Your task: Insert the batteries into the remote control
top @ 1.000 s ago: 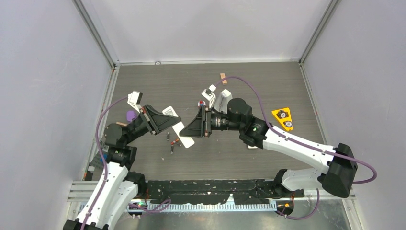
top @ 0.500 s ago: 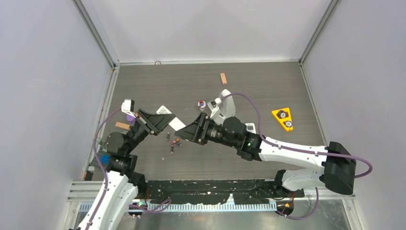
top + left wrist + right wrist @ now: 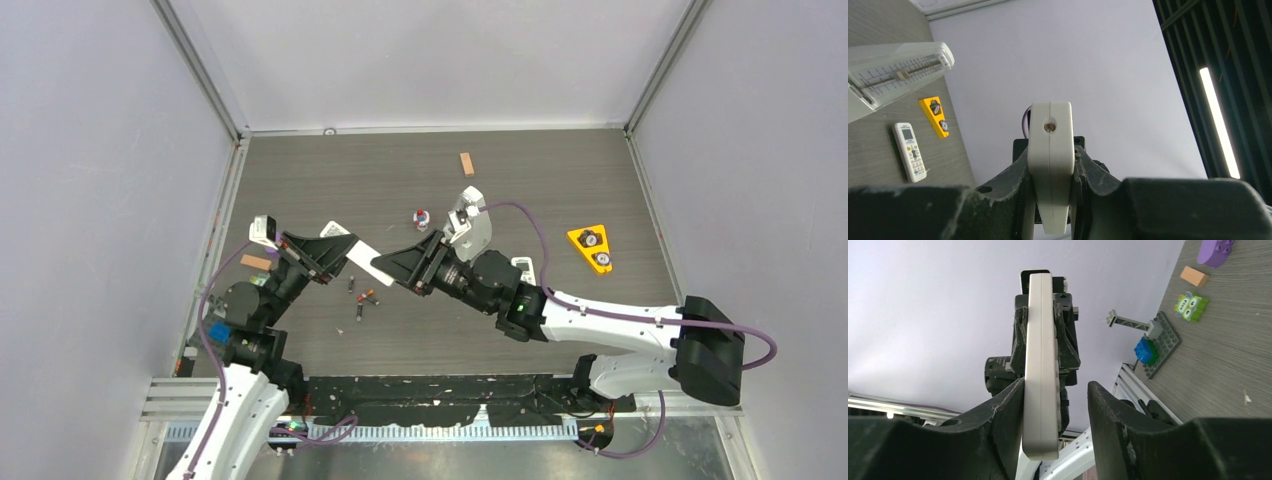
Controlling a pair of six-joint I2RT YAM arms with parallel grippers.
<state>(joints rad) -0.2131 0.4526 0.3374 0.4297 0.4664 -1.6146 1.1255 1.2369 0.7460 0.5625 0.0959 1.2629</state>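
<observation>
Dark, red-tipped batteries [image 3: 365, 298] lie loose on the table [image 3: 560, 180]; above them the left gripper [image 3: 1050, 185] clamps the white remote control [image 3: 362, 257] aloft, and the right gripper [image 3: 1055, 405] brackets its other end, one finger touching, the other apart

The dark wood-grain table [image 3: 560, 180] carries the batteries [image 3: 362, 299] scattered near its left-centre, a small red-and-white toy [image 3: 421, 216] beyond them, an orange block [image 3: 466, 163] farther back, a yellow triangle [image 3: 591, 248] at right and a tan block [image 3: 255, 262] at left.
</observation>
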